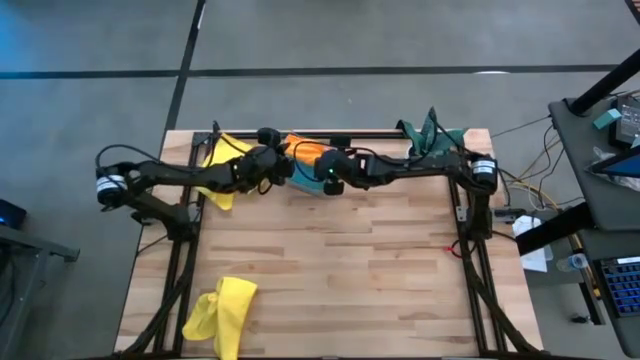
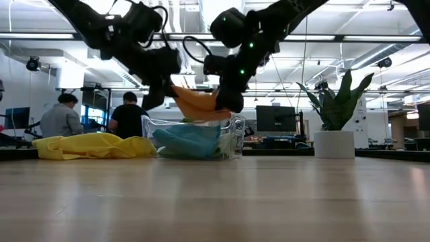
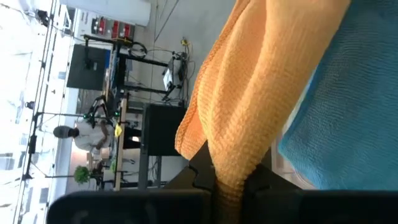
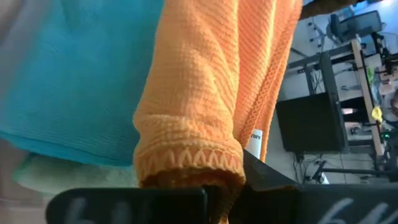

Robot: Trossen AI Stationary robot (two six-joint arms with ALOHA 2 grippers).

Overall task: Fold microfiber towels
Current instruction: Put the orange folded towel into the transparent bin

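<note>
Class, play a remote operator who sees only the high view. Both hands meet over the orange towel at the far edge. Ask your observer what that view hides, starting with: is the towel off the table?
Observer: Yes. In the low view the orange towel hangs between the two hands above the clear tray.
Operator: Is anything in the tray?
Observer: A turquoise towel lies inside it.
Operator: Is the left hand really gripping?
Observer: Its wrist view shows the left hand shut on the orange cloth.
Operator: And the right hand?
Observer: The right hand is shut on a hemmed edge.
</note>
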